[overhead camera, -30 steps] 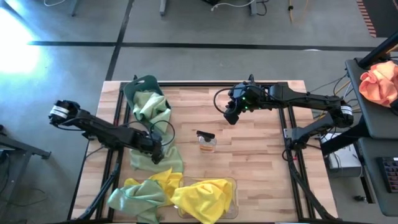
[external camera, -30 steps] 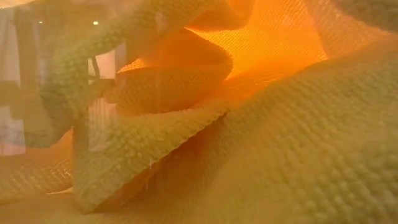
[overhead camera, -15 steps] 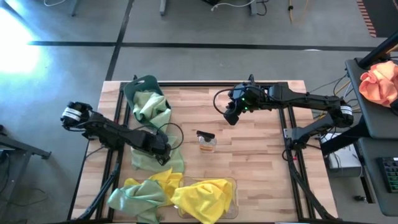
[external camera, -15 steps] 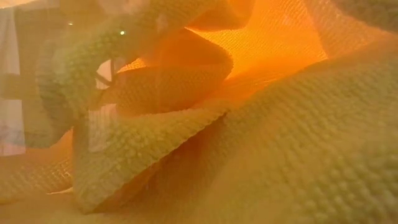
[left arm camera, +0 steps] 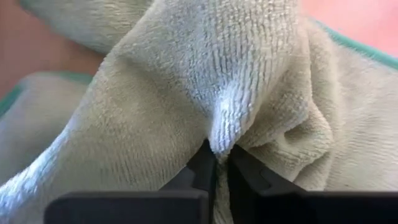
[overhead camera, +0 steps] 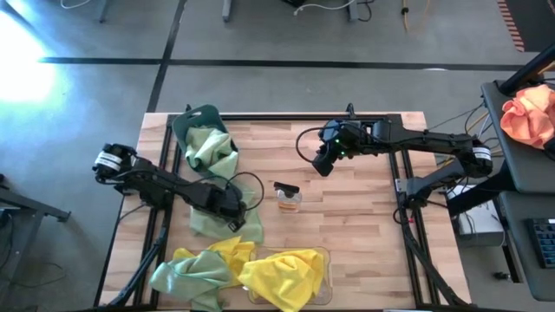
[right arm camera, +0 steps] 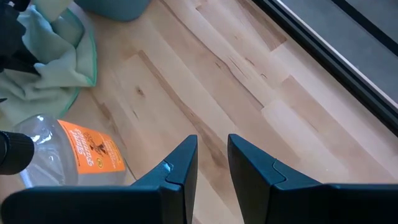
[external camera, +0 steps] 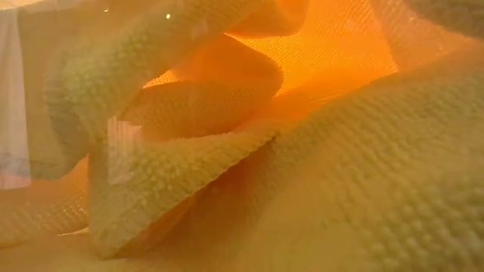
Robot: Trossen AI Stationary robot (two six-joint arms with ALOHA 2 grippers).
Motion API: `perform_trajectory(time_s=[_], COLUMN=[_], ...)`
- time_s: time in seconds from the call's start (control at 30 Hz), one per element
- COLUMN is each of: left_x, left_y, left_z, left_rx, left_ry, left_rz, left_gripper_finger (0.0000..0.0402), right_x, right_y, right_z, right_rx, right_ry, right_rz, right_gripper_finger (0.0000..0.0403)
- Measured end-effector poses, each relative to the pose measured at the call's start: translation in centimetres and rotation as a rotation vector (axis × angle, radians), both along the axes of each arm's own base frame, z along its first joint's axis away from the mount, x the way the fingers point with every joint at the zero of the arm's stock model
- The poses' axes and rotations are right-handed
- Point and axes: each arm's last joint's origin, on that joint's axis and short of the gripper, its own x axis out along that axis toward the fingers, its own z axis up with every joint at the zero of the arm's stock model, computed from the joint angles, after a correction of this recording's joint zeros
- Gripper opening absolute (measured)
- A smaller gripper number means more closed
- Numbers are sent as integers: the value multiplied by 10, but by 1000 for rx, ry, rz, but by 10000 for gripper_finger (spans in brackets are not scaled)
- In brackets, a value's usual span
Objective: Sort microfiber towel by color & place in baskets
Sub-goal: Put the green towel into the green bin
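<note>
2 arms show on my high feed. My left gripper [overhead camera: 232, 208] sits low over the table at about 8 o'clock from the table's centre, and its fingers [left arm camera: 205, 165] are pinched together on a raised fold of a pale sage green towel [overhead camera: 227, 218]. On the left wrist feed that fold [left arm camera: 230, 118] rises straight out of the fingertips, and the rest of the cloth fills the frame.

My right gripper [overhead camera: 322, 164] hangs above bare wood at about 1 o'clock from centre, well apart from every towel. On the right wrist feed its 2 fingers [right arm camera: 177, 168] stand a little apart with nothing between them.

At 10 o'clock the teal-blue basket [overhead camera: 198, 118] holds another sage green towel [overhead camera: 211, 149], which spills over its near rim onto the table [overhead camera: 364, 234]. At 6 o'clock, by the front edge, the clear basket [overhead camera: 323, 256] holds a bright yellow towel [overhead camera: 282, 276]. Just beside it at 7 o'clock lies a heap of 1 more green towel [overhead camera: 186, 273] and a second yellow towel [overhead camera: 227, 252], touching each other.

Near the centre stands a small clear bottle with an orange label [overhead camera: 289, 197]. An orange-pink cloth [overhead camera: 529, 114] lies off the table at 3 o'clock. My low feed shows only yellow towel weave [external camera: 333, 189] up against the lens.
</note>
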Motion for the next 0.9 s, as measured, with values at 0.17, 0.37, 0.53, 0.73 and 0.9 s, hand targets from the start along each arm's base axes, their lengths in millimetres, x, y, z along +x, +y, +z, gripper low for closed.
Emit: perform_trajectory(time_s=[0.17,0.37,0.53,0.73,0.9], left_x=[10,22,28,28,20], left_y=[-2,-5,-5,0,6], left_z=[13,44,81,139,188], left_rx=[-5,13,112,286,422], left_ry=[-38,-24,13,46,56], left_rz=[-2,-43,-80,-89,-73], left_gripper_finger=[7,4,4,4,3], right_x=[0,0,0,0,0], right_y=[0,0,0,0,0], right_z=[0,0,0,0,0], right_rx=[0,0,1,5,8], right_ry=[0,-1,-2,-4,-6], right_rz=[0,0,-2,-7,-12], right_gripper_finger=[82,82,82,82,82])
